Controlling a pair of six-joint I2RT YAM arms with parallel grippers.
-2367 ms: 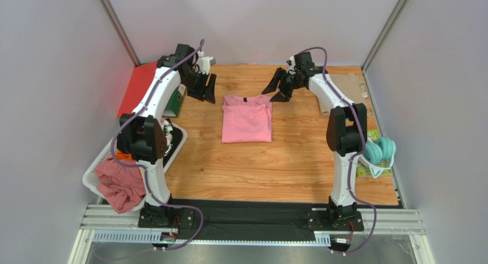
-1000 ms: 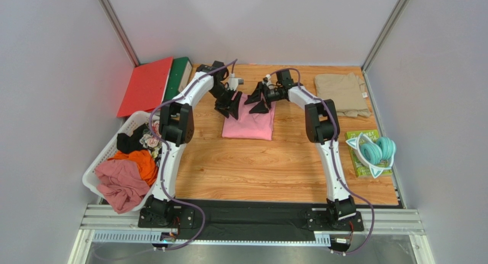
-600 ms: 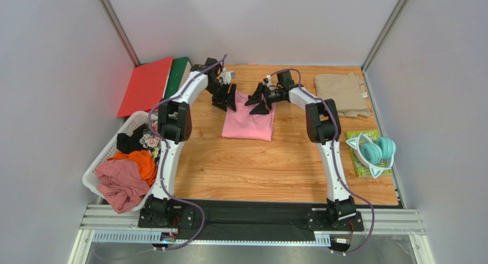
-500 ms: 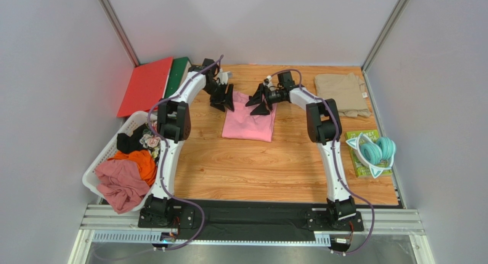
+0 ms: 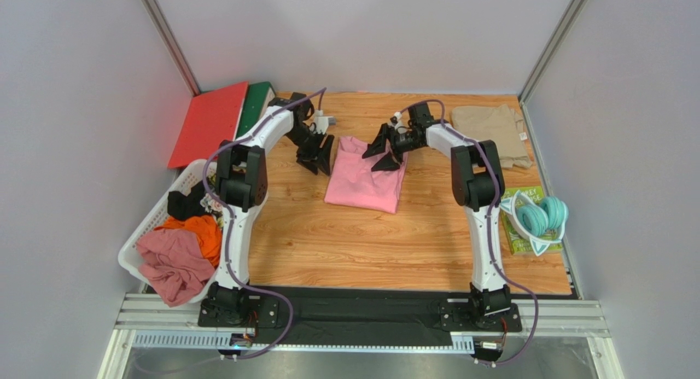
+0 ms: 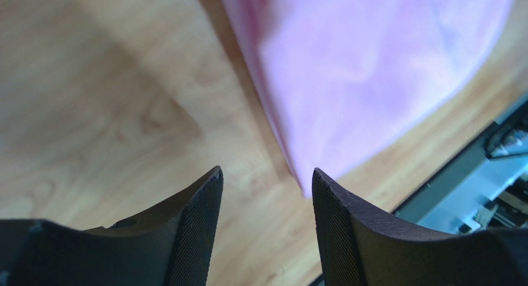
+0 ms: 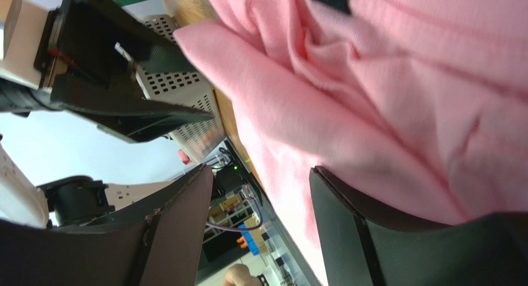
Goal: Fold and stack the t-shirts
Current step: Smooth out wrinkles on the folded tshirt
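A folded light pink t-shirt (image 5: 361,182) lies slightly askew on the wooden table, its neck label toward the back. The khaki t-shirt (image 5: 491,133) lies folded at the back right. My left gripper (image 5: 316,159) hangs open just left of the pink shirt's top left corner. In the left wrist view bare wood and a corner of the pink shirt show between the left gripper (image 6: 265,173) jaws, with the rest of the shirt (image 6: 372,69) off to the upper right. My right gripper (image 5: 384,152) is open at the shirt's top right corner. In the right wrist view the right gripper (image 7: 260,170) has one finger against the pink cloth (image 7: 403,100).
A white basket (image 5: 141,231) of crumpled clothes sits at the left edge. A red folder (image 5: 209,123) and a green book (image 5: 256,104) lie at the back left. Teal headphones (image 5: 541,216) rest on a green packet at the right edge.
The pink shirt has slid and turned a little to the right. The right gripper moved right with its corner. The left gripper drew back left, off the shirt.
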